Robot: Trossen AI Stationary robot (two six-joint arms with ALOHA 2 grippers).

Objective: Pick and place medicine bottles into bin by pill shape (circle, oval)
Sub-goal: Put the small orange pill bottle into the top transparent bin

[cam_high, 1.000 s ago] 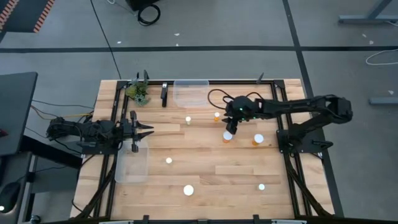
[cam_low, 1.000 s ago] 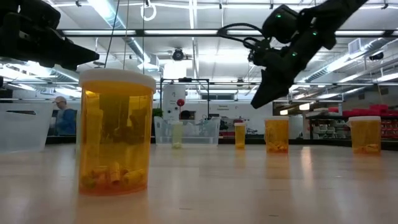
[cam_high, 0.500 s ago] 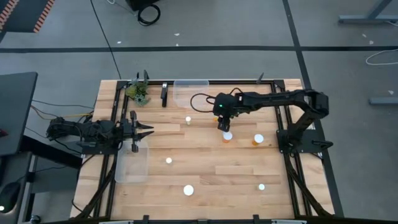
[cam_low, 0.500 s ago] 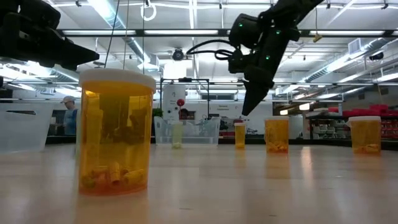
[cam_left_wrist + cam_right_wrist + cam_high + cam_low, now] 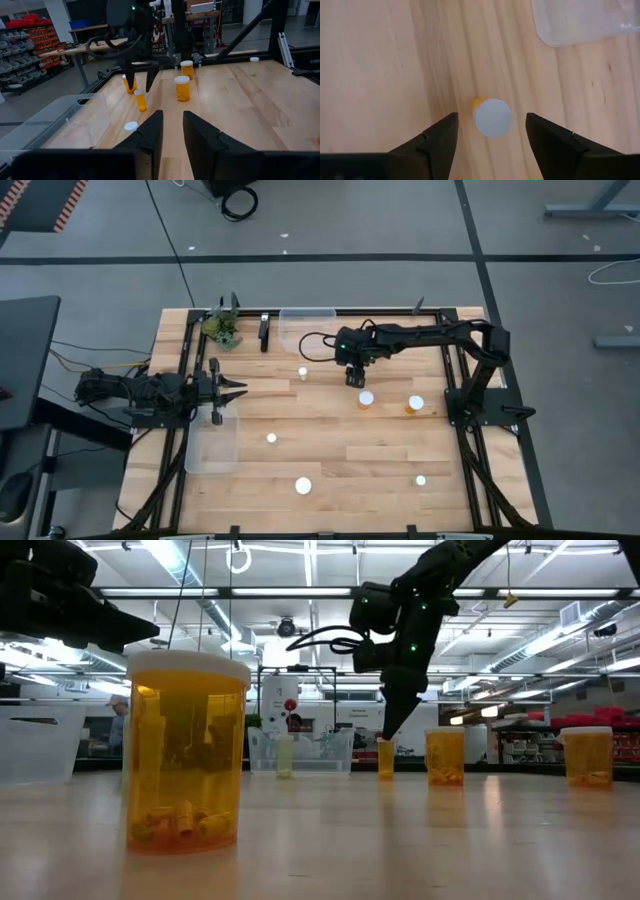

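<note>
Directly beneath the right gripper (image 5: 490, 131), a medicine bottle (image 5: 492, 117) stands upright on the table (image 5: 370, 75), its white cap centred in the gap between the two spread fingers (image 5: 432, 137), which do not touch it. The high view hides this bottle under the right gripper (image 5: 352, 373); it shows only the other white caps scattered over the boards, one at (image 5: 366, 399), just beside the gripper. The low view shows the same gripper (image 5: 388, 725) hanging point-down above the small amber bottle (image 5: 385, 757). The right wrist view also catches a corner of a clear bin (image 5: 580, 22) near the bottle. The left gripper (image 5: 170, 130) waits at the table's left edge above a second clear bin (image 5: 211, 444), its fingers parted and holding nothing.
</note>
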